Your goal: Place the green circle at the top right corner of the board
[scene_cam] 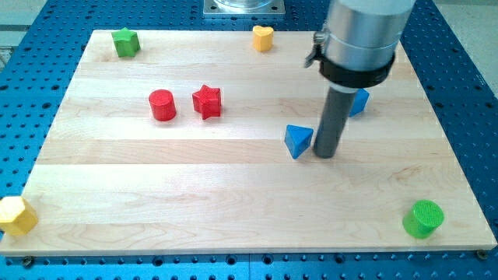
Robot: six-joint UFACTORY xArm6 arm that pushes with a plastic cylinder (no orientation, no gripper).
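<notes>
The green circle (424, 218), a short green cylinder, stands near the board's bottom right corner. My tip (324, 155) rests on the board near the middle, just right of a blue triangle (298, 141) and close to touching it. The tip is well up and to the left of the green circle. The rod and its grey holder (359, 39) partly hide another blue block (359, 102) behind them.
A red cylinder (163, 105) and a red star (207, 101) sit left of centre. A green star (125, 42) is at the top left, a yellow heart (263, 37) at the top middle, a yellow hexagon (16, 215) at the bottom left edge. The wooden board (233, 194) lies on a blue perforated table.
</notes>
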